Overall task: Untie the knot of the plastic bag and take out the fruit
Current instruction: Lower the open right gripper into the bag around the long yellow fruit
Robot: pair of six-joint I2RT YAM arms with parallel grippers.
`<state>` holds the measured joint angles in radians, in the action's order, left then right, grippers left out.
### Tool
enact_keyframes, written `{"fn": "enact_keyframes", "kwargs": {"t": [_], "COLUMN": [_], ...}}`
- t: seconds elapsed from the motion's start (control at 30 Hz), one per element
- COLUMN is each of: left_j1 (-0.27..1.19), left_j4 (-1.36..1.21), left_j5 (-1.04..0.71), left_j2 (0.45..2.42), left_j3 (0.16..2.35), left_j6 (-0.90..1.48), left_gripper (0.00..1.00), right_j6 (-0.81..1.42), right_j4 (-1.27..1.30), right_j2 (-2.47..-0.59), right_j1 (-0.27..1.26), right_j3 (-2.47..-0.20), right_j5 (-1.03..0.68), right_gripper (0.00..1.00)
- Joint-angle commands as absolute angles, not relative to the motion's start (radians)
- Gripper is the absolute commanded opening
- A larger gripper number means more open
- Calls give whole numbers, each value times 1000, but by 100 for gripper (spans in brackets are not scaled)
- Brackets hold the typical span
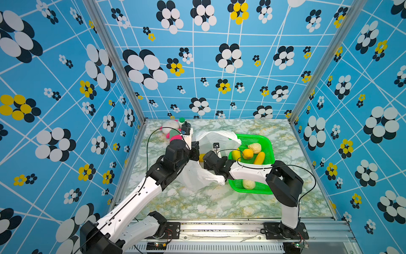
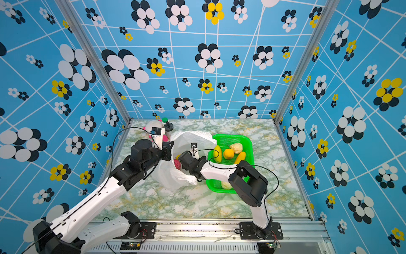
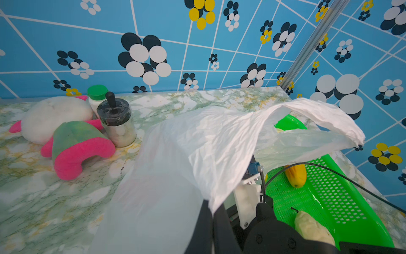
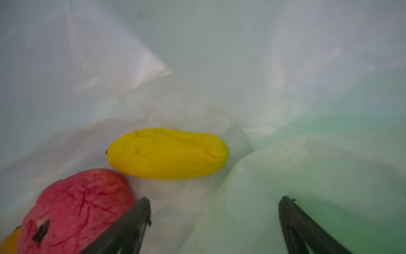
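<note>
Plastic bag (image 1: pixel 195 178) lies open at mid-bench, its long axis running from the near edge toward the far edge and its mouth facing right toward the green basket (image 1: pixel 261 189). At the bench's far-left corner sit a plush toy (image 1: pixel 170 129), a black-lidded jar (image 3: pixel 117 125) and a green-capped bottle (image 3: pixel 96 94). The left gripper (image 3: pixel 212 211), fingers pressed together, pinches the bag's rim and holds it raised. Inside the bag, the right gripper (image 4: pixel 214 201) stands spread wide, gripping nothing. Ahead of it a yellow fruit (image 4: pixel 168 154) lies flat, long axis crosswise to the fingers, beside a pink-red fruit (image 4: pixel 77 209). At right, the basket holds two yellow pieces (image 1: pixel 259 158), an orange one (image 1: pixel 247 153) and two pale ones (image 1: pixel 254 147).
</note>
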<state>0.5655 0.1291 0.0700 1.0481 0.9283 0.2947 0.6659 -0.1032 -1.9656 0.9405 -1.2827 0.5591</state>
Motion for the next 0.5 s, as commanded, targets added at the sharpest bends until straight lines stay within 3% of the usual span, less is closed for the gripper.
{"fn": "enact_keyframes", "kwargs": {"t": [0.0, 0.47], "left_j1": [571, 571], "left_j4": [107, 116], "left_j5": [58, 48], "left_j2": [1055, 1057], "left_j3": [936, 951], "left_j6": [298, 293], "left_gripper": [0, 0], "right_j6": [672, 709], "right_j4": [-161, -339], "right_j2": [-2019, -2253], "right_j1": [917, 861], "right_j3": [-1343, -1590], "right_j5": [516, 432], "right_gripper": [97, 97]}}
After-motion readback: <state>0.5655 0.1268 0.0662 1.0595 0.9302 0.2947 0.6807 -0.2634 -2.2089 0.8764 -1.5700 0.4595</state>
